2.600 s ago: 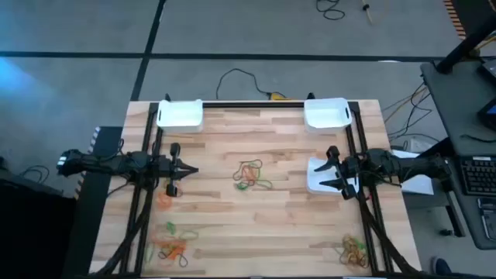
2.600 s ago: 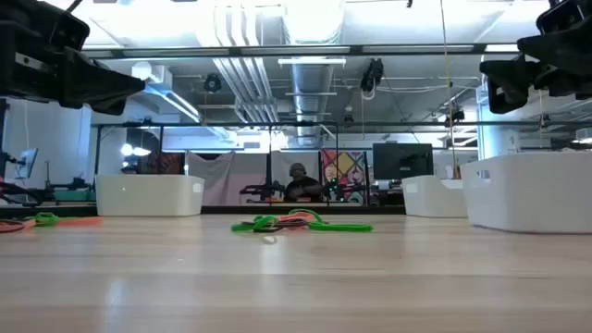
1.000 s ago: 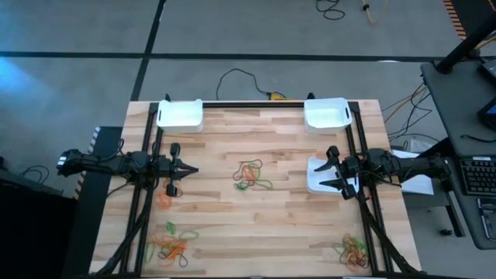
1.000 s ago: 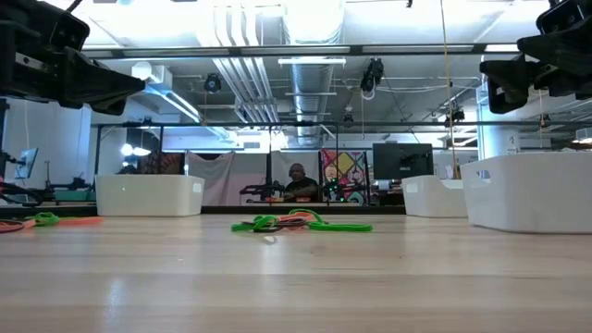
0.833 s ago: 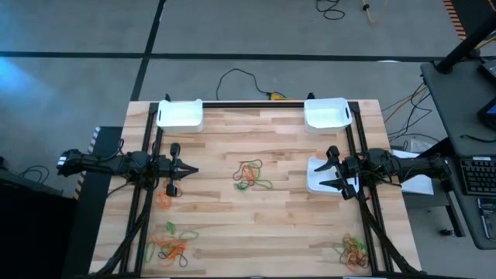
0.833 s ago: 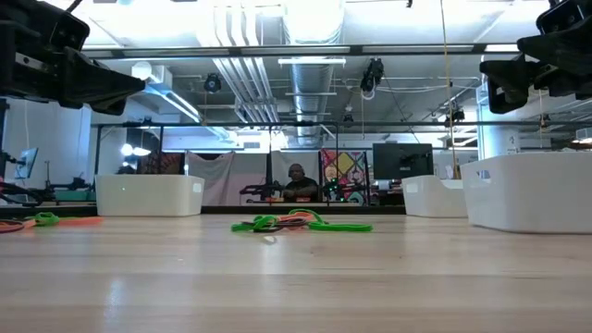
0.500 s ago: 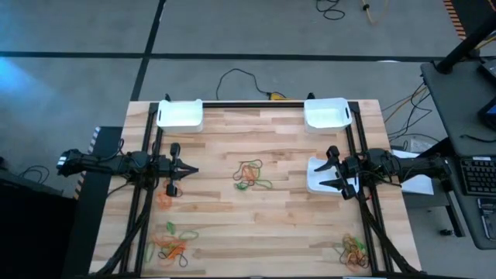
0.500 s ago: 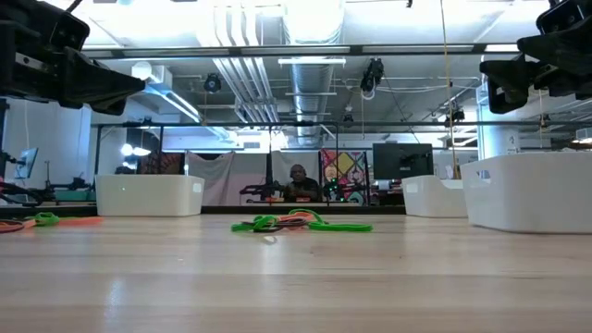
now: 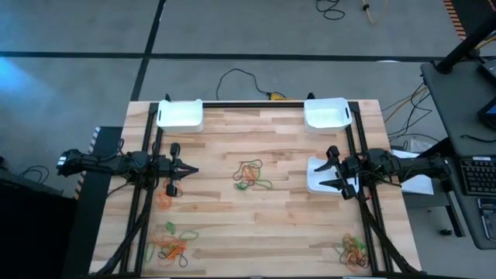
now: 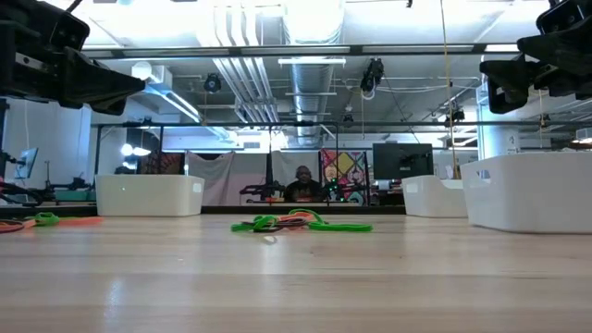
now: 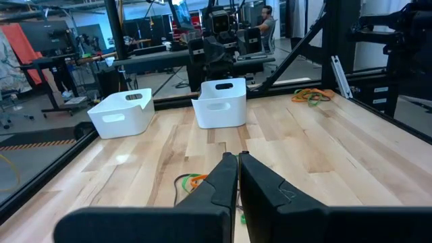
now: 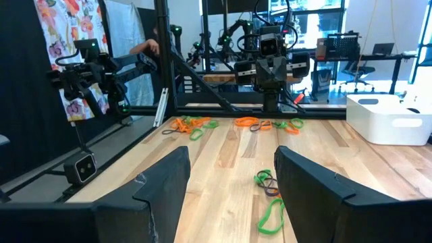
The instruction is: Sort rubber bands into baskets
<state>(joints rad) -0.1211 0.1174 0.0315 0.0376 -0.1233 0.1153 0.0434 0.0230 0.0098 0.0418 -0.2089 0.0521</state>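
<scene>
While both arms hang level over it, the wooden bench [image 9: 256,205] carries three white baskets: one at the far left corner [image 9: 180,115], one at the far right corner [image 9: 325,113], and a third [image 9: 318,177] at the right side, just under the right hand. The left arm [image 9: 108,163] reaches in from the left edge, the right arm [image 9: 395,166] from the right edge, and their hands point at each other across the middle.

The left hand [image 9: 192,170] has its fingers pressed together and grips nothing. The right hand [image 9: 325,173] stands wide and empty above the middle of the third basket.

Rubber bands lie in loose heaps on the bare wood: a green and orange tangle [image 9: 251,176] at mid-bench between the hands, a heap at the near left corner [image 9: 172,242], another at the near right corner [image 9: 355,249], and a small heap of orange, dark and green bands just below the left hand. All baskets look empty.
</scene>
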